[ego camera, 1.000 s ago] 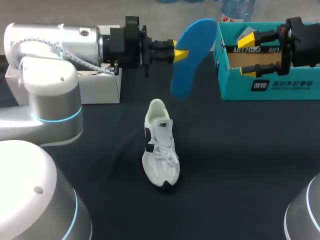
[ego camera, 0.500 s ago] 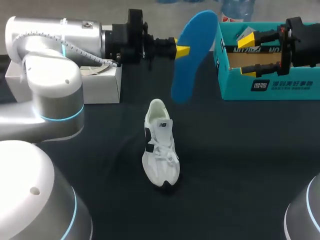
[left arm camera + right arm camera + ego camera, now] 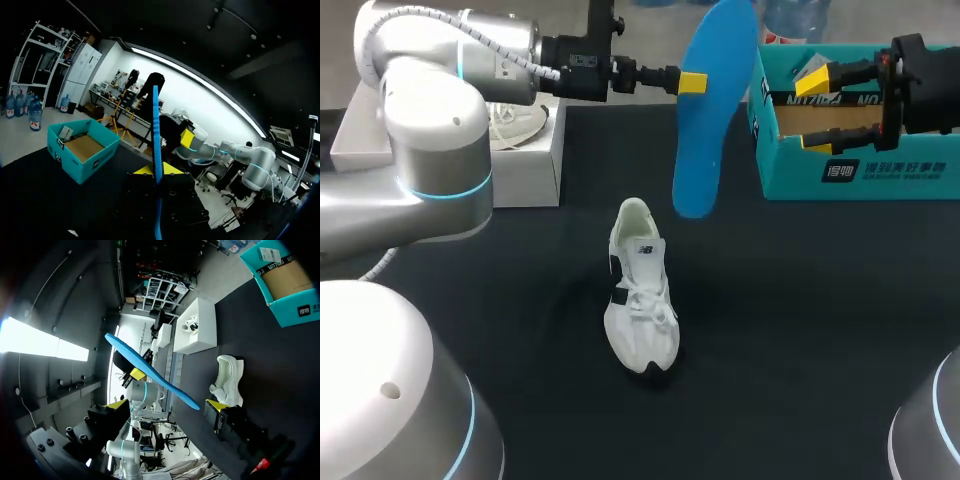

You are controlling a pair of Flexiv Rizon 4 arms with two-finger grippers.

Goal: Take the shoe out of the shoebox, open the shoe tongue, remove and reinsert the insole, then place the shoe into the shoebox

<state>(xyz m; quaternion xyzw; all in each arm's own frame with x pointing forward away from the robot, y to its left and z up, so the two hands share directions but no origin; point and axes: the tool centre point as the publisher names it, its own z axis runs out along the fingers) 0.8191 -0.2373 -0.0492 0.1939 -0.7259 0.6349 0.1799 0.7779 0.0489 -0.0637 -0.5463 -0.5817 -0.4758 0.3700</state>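
Note:
The white shoe (image 3: 640, 290) lies on the black table, toe toward me, and shows again in the right wrist view (image 3: 227, 380). My left gripper (image 3: 690, 82) is shut on the upper part of the blue insole (image 3: 705, 110), which hangs nearly upright in the air behind the shoe. Seen from the left wrist, the insole (image 3: 156, 145) stands edge-on between the yellow tips of the left gripper (image 3: 157, 170). The teal shoebox (image 3: 850, 170) stands at the back right, with its cardboard floor and a small white paper tag showing inside. My right gripper (image 3: 818, 107) is open in front of the box, holding nothing. From the right wrist, the insole (image 3: 150, 372) hangs ahead of the right gripper (image 3: 166, 405).
A white box (image 3: 520, 165) with a second white shoe (image 3: 515, 120) in it stands at the back left, behind my left arm. The shoebox (image 3: 82, 150) also shows in the left wrist view. Dark tabletop (image 3: 800, 330) stretches around the shoe.
My left arm has swung a little to the right, and the insole has turned more upright. The shoe, the shoebox and the right gripper have not moved.

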